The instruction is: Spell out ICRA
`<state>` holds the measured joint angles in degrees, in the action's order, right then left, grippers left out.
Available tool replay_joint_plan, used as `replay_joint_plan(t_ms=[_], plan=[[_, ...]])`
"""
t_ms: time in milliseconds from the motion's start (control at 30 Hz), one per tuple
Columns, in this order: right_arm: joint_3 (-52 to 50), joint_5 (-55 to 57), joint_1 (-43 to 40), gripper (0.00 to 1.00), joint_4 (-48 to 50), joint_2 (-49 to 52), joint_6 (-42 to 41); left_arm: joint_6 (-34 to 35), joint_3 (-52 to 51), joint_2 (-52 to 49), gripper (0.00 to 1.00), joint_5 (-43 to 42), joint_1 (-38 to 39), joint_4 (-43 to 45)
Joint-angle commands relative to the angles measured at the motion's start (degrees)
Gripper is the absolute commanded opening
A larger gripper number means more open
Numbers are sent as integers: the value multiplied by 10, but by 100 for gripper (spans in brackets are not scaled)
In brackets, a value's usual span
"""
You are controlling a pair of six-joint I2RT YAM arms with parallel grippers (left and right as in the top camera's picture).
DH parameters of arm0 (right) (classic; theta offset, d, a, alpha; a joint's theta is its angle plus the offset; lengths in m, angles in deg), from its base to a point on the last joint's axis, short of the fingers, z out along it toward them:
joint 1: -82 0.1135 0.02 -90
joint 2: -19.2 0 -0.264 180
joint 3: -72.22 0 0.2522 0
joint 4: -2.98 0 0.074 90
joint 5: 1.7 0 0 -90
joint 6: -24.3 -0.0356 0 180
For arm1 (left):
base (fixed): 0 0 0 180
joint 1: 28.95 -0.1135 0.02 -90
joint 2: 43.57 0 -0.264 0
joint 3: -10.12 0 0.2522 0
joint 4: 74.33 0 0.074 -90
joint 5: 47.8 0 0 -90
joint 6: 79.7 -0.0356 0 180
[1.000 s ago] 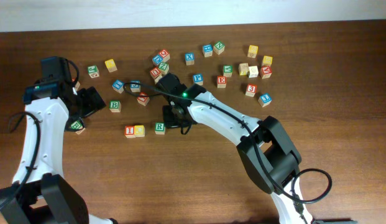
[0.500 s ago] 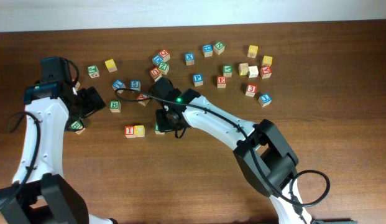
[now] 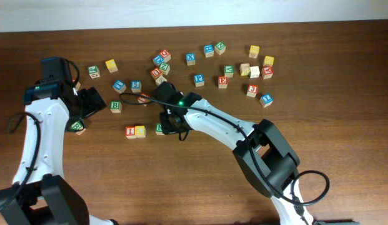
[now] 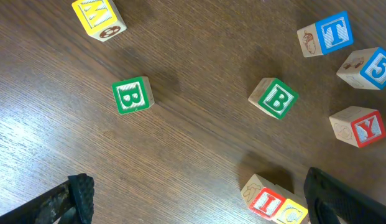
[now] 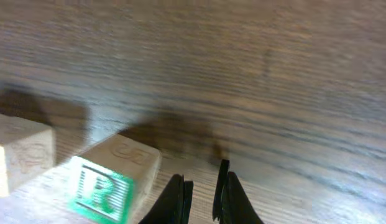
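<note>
**Overhead.** Small square-edged wooden cubes with coloured printed faces lie scattered on the dark, grained wooden table (image 3: pixel 194 187). The right gripper (image 3: pixel 173 125), black on a white arm, sits low over the wood. The green-printed "R" wooden cube (image 3: pixel 159 129) is tight against its side and partly hidden by it. Past the "R" cube, across a small gap, the yellow-faced wooden cube (image 3: pixel 140 131) and the red-printed "I" wooden cube (image 3: pixel 130 132) touch in a row. That row lies between the two grippers. The left gripper (image 3: pixel 90 103) is well apart from it.

**Left wrist.** This view makes the letters legible. The left gripper's black, rough-textured fingers (image 4: pixel 78 199) stand spread wide at the lower corners, with mostly bare wood grain between them. The "I" and yellow cubes sit just inside one finger at the bottom edge. Ahead of the fingers, a green "B" wooden cube (image 4: pixel 132 95) lies nearly square-on and another green "B" cube (image 4: pixel 274 98) is turned diagonally.

**Right wrist.** The picture is blurred. The right gripper's slim dark fingers (image 5: pixel 229 193) are pressed almost together, leaving a thin slit and pinching nothing. The "R" cube, pale with softened corners, lies just beside one finger; whether they touch cannot be told. Beyond it is a pale cube edge (image 5: pixel 22 152), letter unseen.
</note>
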<state>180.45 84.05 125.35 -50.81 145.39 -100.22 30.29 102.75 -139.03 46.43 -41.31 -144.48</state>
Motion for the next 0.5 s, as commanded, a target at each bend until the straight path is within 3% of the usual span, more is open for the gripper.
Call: replay_joint_plan(t_ms=[0,467], plan=[[-3,-47,5,9,16,9,-5,3,1,2,99,-4,-2,-1],[-3,-87,6,9,16,9,-5,3,1,2,99,-4,-2,-1]])
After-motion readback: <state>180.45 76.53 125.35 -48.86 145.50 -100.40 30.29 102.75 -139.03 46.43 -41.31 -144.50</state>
